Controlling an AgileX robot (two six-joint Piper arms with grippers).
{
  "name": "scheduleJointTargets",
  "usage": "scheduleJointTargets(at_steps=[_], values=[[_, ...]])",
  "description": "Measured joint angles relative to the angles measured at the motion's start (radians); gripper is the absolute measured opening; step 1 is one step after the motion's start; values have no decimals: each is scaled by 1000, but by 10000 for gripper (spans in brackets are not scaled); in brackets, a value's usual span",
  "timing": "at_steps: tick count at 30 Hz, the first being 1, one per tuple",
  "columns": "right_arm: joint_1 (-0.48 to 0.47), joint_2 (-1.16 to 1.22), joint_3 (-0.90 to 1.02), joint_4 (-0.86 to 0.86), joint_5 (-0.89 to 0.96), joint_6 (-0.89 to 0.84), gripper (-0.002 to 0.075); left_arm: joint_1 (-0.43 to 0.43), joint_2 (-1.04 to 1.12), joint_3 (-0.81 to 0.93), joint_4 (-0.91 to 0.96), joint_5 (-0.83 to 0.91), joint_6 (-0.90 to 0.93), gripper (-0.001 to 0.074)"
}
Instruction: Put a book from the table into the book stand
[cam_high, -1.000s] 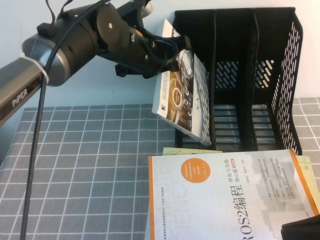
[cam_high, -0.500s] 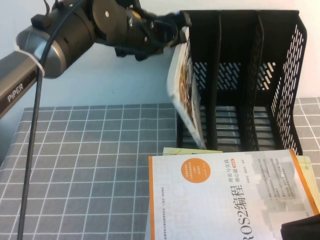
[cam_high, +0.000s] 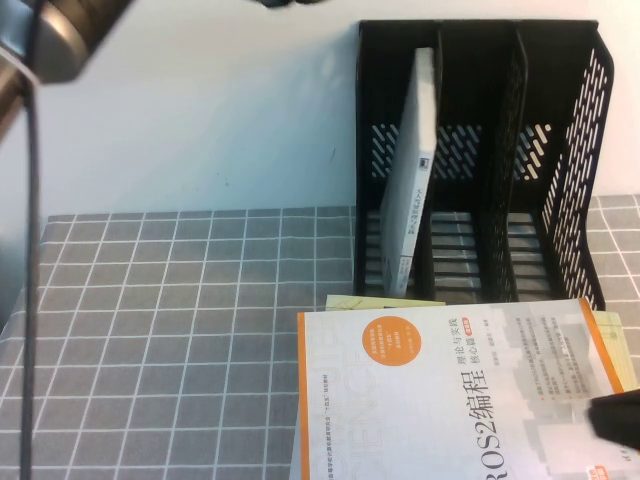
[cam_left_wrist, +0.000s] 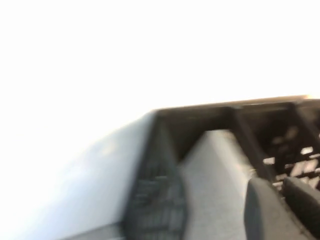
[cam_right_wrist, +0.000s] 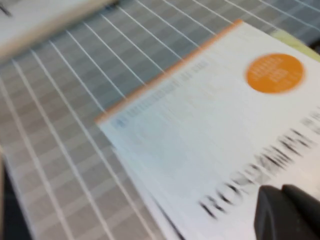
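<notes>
Now we see the book (cam_high: 413, 180) upright in the stand's (cam_high: 570, 160) leftmost slot; left gripper (cam_left_wrist: 280, 210) at eleven o'clock, right gripper (cam_right_wrist: 285, 212) at five, finger states unclear.

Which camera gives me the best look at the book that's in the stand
The high view: the book stands on edge in the book stand's leftmost slot, seen whole. The left wrist view shows only a blurred pale slab of it from above. The right wrist view misses it, showing the ROS2 book instead.
</notes>
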Motion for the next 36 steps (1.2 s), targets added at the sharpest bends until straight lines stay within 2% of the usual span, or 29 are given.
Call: scheduleJointTargets(at_steps=[5,8,10,15,23,28,32,36], values=[[0,-27,-141,-434,15,282,-3,0,-104,-49,286,135,0,8],[0,-49,-190,-602,18,447,-3,0,-224,-42,406,163,0,3],[0,-73,-191,-638,9,490,-3,2,-317,-11,440,147,0,1],[0,-166,-149,-628,-12,497,-3,2,-620,218,395,-9,33,1],[0,-443,93,-508,-204,491,-3,3,-1146,960,247,-388,125,1],[0,-576,244,-455,-343,493,-3,3,-1396,1313,243,-669,124,1],[0,-613,306,-449,-391,495,-3,3,-1496,1472,242,-839,124,1],[0,-612,335,-443,-396,495,-3,3,-1521,1507,242,-891,124,1]])
